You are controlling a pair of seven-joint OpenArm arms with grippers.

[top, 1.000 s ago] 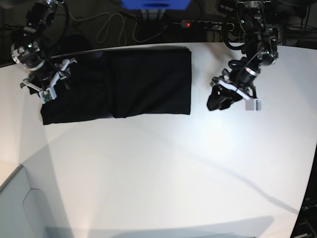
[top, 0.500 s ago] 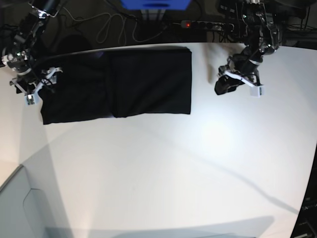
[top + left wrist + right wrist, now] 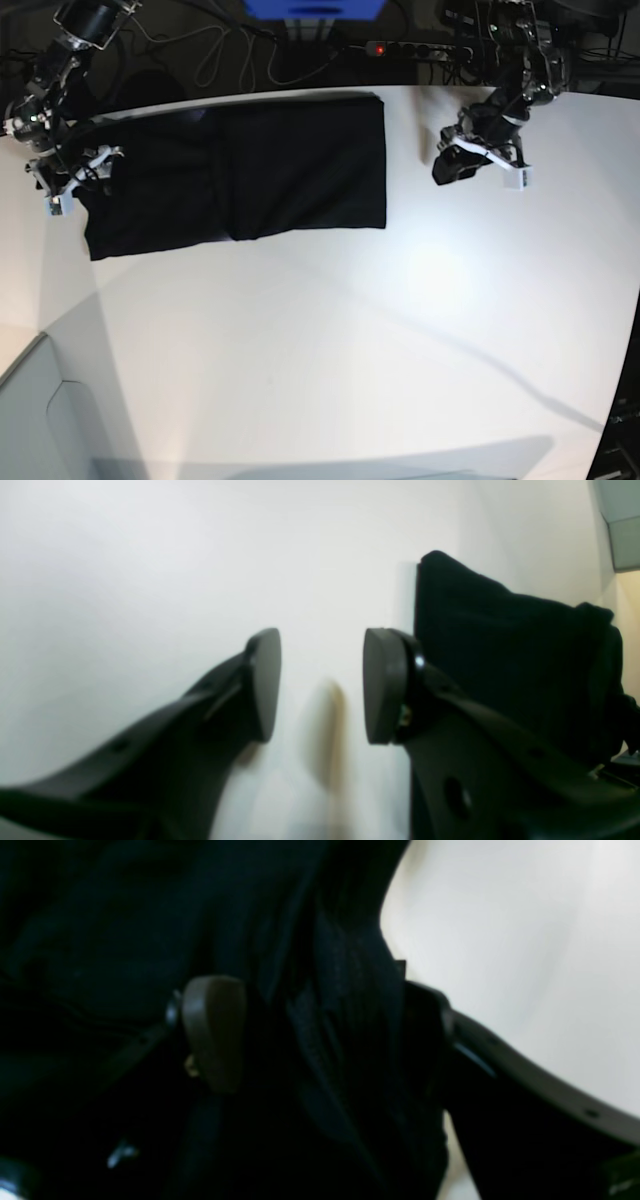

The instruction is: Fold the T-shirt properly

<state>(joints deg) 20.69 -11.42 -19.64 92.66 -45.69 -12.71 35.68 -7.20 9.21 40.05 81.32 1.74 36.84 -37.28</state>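
The black T-shirt (image 3: 250,170) lies folded flat at the back of the white table (image 3: 350,330), plain side up; no print shows. My right gripper (image 3: 72,182) is at the shirt's left edge. In the right wrist view its jaws (image 3: 325,1040) stand wide apart with a ridge of black cloth (image 3: 345,1005) between them, not pinched. My left gripper (image 3: 452,165) is to the right of the shirt, apart from it. In the left wrist view it (image 3: 322,685) is open and empty over bare table, with the shirt's edge (image 3: 500,645) just beyond its right finger.
A power strip with a red light (image 3: 415,48), cables (image 3: 215,50) and a blue object (image 3: 312,8) lie behind the table's back edge. A grey panel (image 3: 40,420) stands at the front left corner.
My right gripper has moved left to the shirt's left edge, and the cloth there has shifted slightly. My left gripper has moved back, away from the table's middle.
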